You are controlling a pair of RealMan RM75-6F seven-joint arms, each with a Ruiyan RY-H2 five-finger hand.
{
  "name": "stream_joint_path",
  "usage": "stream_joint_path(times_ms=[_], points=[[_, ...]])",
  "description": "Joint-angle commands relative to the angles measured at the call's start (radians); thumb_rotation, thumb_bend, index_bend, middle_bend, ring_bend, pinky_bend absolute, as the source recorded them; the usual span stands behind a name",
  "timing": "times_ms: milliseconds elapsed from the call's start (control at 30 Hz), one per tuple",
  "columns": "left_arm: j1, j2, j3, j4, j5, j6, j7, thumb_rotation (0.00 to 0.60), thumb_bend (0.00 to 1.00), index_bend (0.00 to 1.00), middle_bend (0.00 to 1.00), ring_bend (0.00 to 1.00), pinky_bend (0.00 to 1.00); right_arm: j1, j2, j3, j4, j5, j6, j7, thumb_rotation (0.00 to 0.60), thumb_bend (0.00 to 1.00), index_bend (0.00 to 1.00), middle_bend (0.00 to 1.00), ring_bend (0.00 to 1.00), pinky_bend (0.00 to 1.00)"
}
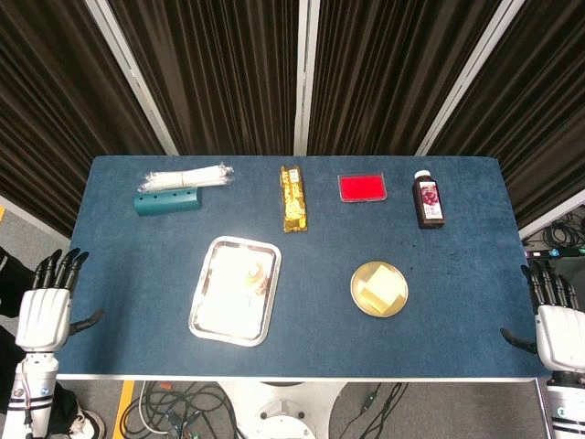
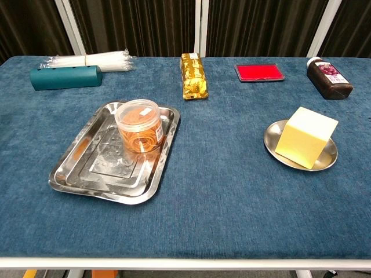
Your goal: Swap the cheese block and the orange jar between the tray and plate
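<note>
Both hands hang off the near corners of the surface (image 1: 137, 302), well apart from everything on it. The left hand (image 1: 46, 306) sits beyond the near left corner, fingers apart and straight, holding nothing. The right hand (image 1: 556, 320) sits beyond the near right corner, likewise spread and empty. Neither shows in the chest view.

The orange jar (image 2: 138, 125) stands upright in the far half of the tray (image 2: 81, 168), which lies left of centre toward the near edge, well away from the left hand. The jar is clear plastic with a pale lid and orange contents showing through the wall. The tray is a shiny metal rectangle with rounded corners.

The cheese block (image 2: 306, 137) rests on the plate (image 2: 272, 138), right of centre, well apart from the right hand. It is a pale yellow block, tilted a little, covering most of the small round metal plate.

Along the far edge lie a teal holder (image 2: 65, 77) with a clear bundle (image 2: 93, 59) behind it, a gold packet (image 2: 193, 76), a red pad (image 2: 259, 72) and a dark bottle (image 2: 329, 77).
</note>
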Motion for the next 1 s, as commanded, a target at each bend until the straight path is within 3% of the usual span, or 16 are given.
stream_joint_path(times_ms=[33, 433, 667, 1000], points=[[0.001, 0.000, 0.001, 0.001, -0.003, -0.002, -0.006, 0.600, 0.00, 0.11, 0.08, 0.00, 0.10, 0.002, 0.000, 0.000, -0.003, -0.002, -0.002, -0.003, 0.600, 0.02, 0.00, 0.00, 0.00, 0.00], [-0.004, -0.003, 0.007, 0.005, 0.002, -0.018, -0.015, 0.600, 0.00, 0.11, 0.08, 0.00, 0.10, 0.068, 0.020, -0.005, -0.054, -0.040, -0.093, -0.059, 0.600, 0.04, 0.00, 0.00, 0.00, 0.00], [-0.002, -0.009, 0.016, 0.015, 0.006, -0.021, -0.019, 0.600, 0.00, 0.11, 0.08, 0.00, 0.10, 0.181, 0.009, -0.002, -0.119, -0.005, -0.279, -0.180, 0.600, 0.04, 0.00, 0.00, 0.00, 0.00], [0.002, -0.014, 0.012, 0.039, -0.011, -0.027, -0.046, 0.600, 0.00, 0.12, 0.08, 0.00, 0.10, 0.390, -0.053, 0.060, -0.146, 0.135, -0.522, -0.393, 0.600, 0.06, 0.00, 0.00, 0.00, 0.00]])
